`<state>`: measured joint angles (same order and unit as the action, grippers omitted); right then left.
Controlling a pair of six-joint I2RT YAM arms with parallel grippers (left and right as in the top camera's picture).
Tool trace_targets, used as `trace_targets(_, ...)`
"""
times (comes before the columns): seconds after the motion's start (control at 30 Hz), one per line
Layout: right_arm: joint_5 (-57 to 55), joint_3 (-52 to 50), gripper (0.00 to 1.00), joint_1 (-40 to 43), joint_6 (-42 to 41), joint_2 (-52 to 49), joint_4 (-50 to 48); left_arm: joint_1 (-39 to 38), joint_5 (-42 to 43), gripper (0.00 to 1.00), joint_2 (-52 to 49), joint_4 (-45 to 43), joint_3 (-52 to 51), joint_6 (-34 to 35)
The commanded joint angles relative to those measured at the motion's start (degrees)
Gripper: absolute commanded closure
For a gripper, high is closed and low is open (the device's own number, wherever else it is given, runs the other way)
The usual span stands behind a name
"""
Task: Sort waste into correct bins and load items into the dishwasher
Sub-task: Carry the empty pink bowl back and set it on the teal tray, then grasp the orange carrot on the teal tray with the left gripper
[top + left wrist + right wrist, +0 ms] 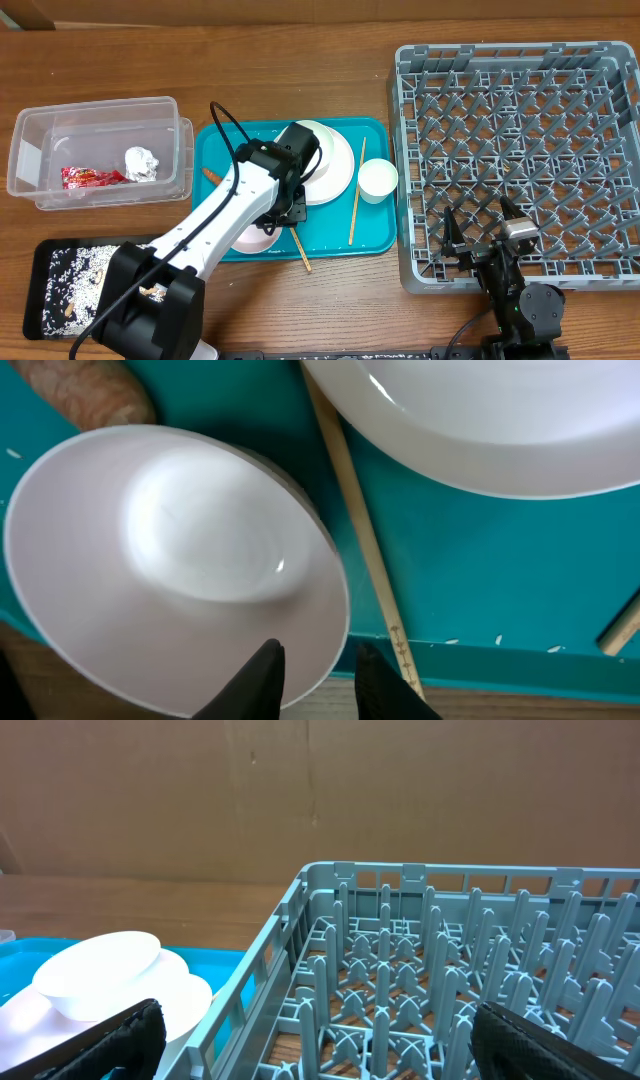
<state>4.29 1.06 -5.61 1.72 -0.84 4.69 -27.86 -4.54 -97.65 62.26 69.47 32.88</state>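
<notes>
On the teal tray point(375, 235) my left gripper point(318, 675) stands slightly open astride the near rim of the pink bowl point(170, 560) point(252, 240), one finger inside and one outside. The carrot point(85, 390) lies beside the bowl. The white plate point(335, 165) point(500, 420), the small white cup point(378, 178) point(100, 975) and two chopsticks point(356, 205) point(300, 250) also lie on the tray. The red wrapper point(90, 177) and tissue ball point(141, 164) are in the clear tub point(30, 140). My right gripper point(480, 215) point(330, 1045) hangs wide open and empty over the grey dish rack point(600, 60) point(300, 895).
The black tray point(45, 255), strewn with rice and scraps, sits at the front left. My left arm point(220, 215) reaches across the teal tray's left half. One chopstick point(360, 540) runs right beside the pink bowl. A cardboard wall point(300, 790) stands behind the table.
</notes>
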Motion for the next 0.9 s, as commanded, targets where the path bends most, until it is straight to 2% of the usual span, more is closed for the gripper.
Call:
trace_targets(0.0, 0.3, -0.6, 0.0, 0.2, 0.2, 0.7, -0.3, 2.1, 0.0, 0.69, 1.3, 1.1, 5.3, -0.3)
trace_targets(0.2, 0.3, -0.6, 0.0, 0.2, 0.2, 0.7, -0.3, 9.5, -0.3, 0.69, 3.1, 3.8, 12.9, 0.4)
trace_targets(0.47, 0.3, -0.6, 0.0, 0.2, 0.2, 0.7, -0.3, 19.5, -0.5, 0.63, 1.4, 1.3, 9.0, 8.0)
trace_targets(0.53, 0.3, -0.6, 0.0, 0.2, 0.2, 0.7, -0.3, 20.4, -0.5, 0.61, 1.1, -1.5, 6.8, 8.5)
trace_targets(0.6, 0.3, -0.6, 0.0, 0.2, 0.2, 0.7, -0.3, 20.8, -0.5, 0.51, 1.0, -4.7, 4.4, 8.5)
trace_targets(0.7, 0.3, -0.6, 0.0, 0.2, 0.2, 0.7, -0.3, 20.8, -1.0, 0.5, 0.9, -8.0, 1.8, 8.7)
trace_targets(0.87, 0.3, -0.6, 0.0, 0.2, 0.2, 0.7, -0.3, 20.8, -3.8, 0.51, 0.9, -10.4, -1.2, 12.7)
